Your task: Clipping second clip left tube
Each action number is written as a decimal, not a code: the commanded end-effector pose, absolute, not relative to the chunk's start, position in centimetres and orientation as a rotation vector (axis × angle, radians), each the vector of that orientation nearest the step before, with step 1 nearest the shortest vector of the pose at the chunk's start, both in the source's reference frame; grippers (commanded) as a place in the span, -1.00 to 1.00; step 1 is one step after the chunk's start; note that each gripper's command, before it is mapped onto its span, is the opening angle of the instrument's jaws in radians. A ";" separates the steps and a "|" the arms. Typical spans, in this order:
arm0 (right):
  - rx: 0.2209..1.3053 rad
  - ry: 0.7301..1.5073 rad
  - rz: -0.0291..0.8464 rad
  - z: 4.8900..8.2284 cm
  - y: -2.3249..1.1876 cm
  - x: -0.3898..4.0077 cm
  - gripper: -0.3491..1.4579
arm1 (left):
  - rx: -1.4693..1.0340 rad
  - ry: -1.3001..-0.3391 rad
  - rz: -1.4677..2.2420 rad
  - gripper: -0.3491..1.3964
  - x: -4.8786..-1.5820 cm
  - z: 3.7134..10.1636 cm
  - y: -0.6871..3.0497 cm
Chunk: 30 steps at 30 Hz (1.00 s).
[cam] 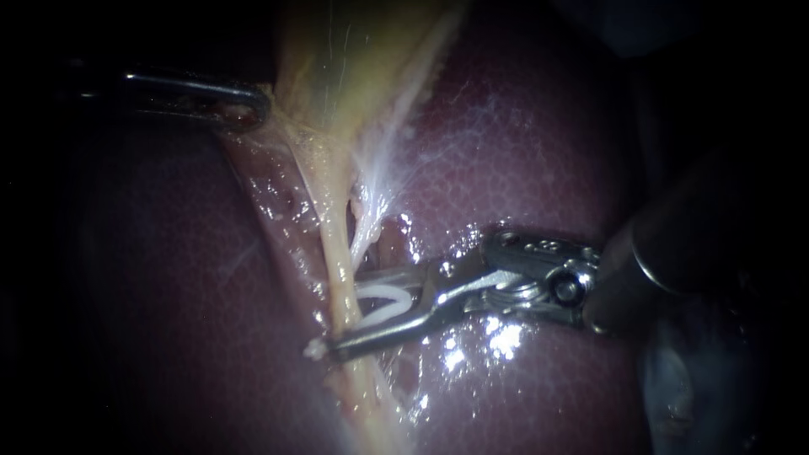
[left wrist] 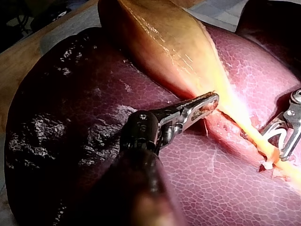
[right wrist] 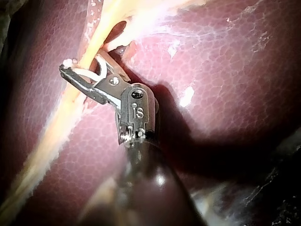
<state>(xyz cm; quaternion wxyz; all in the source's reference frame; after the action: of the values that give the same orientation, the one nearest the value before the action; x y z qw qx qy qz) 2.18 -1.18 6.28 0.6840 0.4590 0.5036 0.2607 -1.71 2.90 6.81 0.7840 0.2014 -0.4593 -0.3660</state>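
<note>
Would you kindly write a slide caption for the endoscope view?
Right instrument holds a white clip astride the pale tube on the liver; left instrument grips the gallbladder.

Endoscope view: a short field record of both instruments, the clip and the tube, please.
left instrument: jaws shut on the edge of the gallbladder
right instrument: jaws apart, holding a white clip
tube: yellowish, between the clip's arms
clip state: not yet closed on the tube
underlying tissue: liver
</note>
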 end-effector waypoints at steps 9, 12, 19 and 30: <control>1.003 1.078 0.592 6.13 -1.09 1.68 -0.10 | 0.432 -0.991 -0.789 -1.00 -1.71 6.83 2.88; 0.999 1.074 0.600 6.07 -1.03 1.61 -0.10 | 0.432 -0.991 -0.789 -1.00 -1.71 6.84 2.88; 1.005 1.068 0.611 5.97 -0.97 1.65 -0.09 | 0.432 -0.991 -0.789 -1.00 -1.71 6.84 2.88; 1.000 1.074 0.621 5.99 -0.95 1.86 -0.08 | 0.432 -0.991 -0.790 -1.00 -1.71 6.84 2.88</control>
<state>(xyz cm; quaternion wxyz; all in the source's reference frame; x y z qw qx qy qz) 1.86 -0.95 6.00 0.6990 0.4486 0.4821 0.2788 -1.71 2.88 6.84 0.7843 0.2002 -0.4592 -0.3659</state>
